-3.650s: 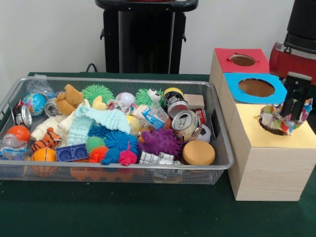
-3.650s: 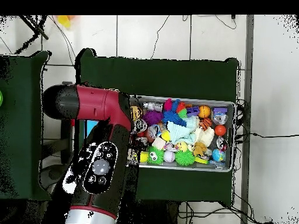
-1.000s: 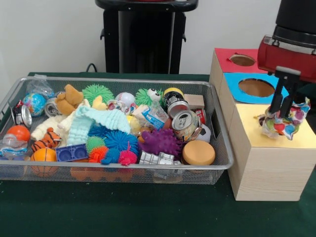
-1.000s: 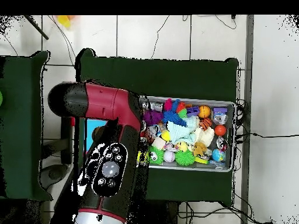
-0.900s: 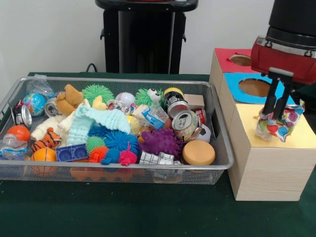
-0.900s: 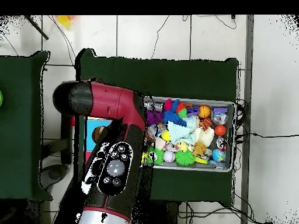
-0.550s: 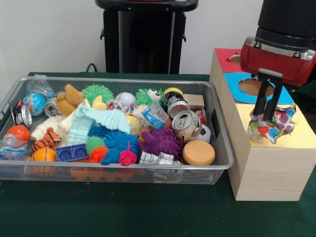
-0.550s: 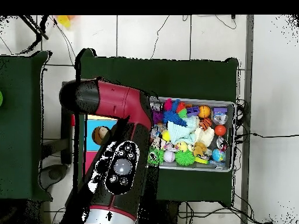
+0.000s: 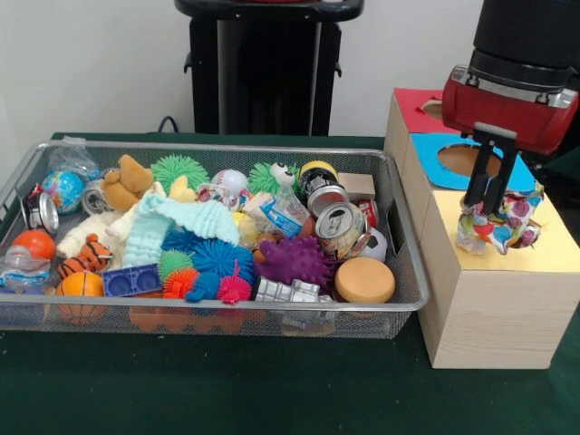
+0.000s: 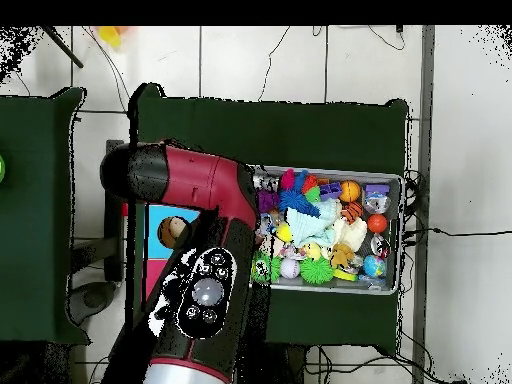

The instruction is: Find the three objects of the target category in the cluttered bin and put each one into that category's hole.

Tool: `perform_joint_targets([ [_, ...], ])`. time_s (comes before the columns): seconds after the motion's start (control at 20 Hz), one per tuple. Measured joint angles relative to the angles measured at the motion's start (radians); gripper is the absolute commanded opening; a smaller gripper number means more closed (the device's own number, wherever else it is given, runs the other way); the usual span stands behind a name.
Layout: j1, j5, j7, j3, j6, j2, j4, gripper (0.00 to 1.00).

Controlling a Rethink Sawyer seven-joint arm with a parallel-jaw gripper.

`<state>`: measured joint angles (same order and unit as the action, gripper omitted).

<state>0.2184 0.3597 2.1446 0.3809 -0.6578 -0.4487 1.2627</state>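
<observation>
The tool [image 9: 487, 204] grips a patchwork cloth [image 9: 497, 227] above the yellow box top [image 9: 553, 256]. This looks like the delivery step. Next, find the right hole and let go.

No text, label, brand, number or sign can be read in either view. The crushed drink cans [image 9: 342, 228] and the small printed packet [image 9: 280, 214] in the wire bin [image 9: 403, 272] carry printing, but it is too small and blurred to make out. The coloured tops of the wooden boxes [image 9: 494, 299] bear no lettering.
</observation>
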Motion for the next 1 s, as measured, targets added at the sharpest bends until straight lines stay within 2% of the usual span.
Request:
perform_joint_targets([
  [0.4, 0.0, 0.0, 0.0, -0.013, 0.0, -0.019, 0.048, 0.0],
  [1.0, 0.024, 0.0, 0.0, -0.027, 0.0, -0.019, 0.054, 0.0],
])
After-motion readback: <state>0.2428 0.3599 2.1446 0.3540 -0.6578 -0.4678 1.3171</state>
